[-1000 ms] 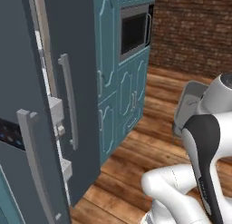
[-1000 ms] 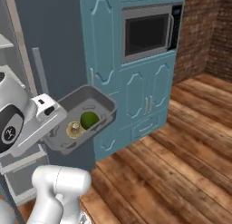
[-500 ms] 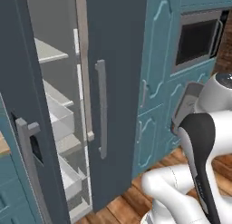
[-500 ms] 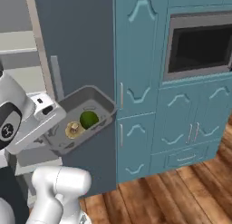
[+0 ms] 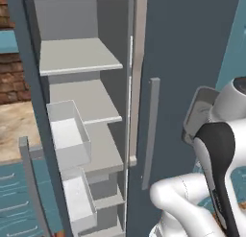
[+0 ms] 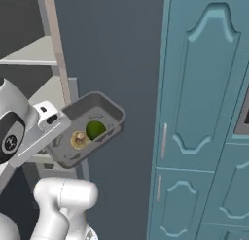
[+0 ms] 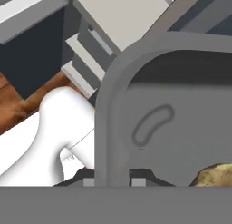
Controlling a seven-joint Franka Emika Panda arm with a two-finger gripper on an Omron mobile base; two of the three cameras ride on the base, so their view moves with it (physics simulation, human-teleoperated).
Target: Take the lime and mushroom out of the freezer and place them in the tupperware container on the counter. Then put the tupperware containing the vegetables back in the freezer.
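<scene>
Right base view: gripper (image 6: 54, 129) clamped on the rim of the tupperware container (image 6: 108, 112), carried in the air, lime (image 6: 95, 129) and mushroom (image 6: 79, 140) inside. Final step: return it to the freezer (image 5: 79, 56). Next: swing toward the open shelves, keep it level.

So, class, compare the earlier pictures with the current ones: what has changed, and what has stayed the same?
The base has turned toward the freezer: its open, shelved inside now faces the left base view, and the microwave has slid out of view. That is camera motion, not things moving. Unchanged: the gripper stays shut on the rim of the tupperware container, held up, with the lime and mushroom still side by side inside.
</scene>
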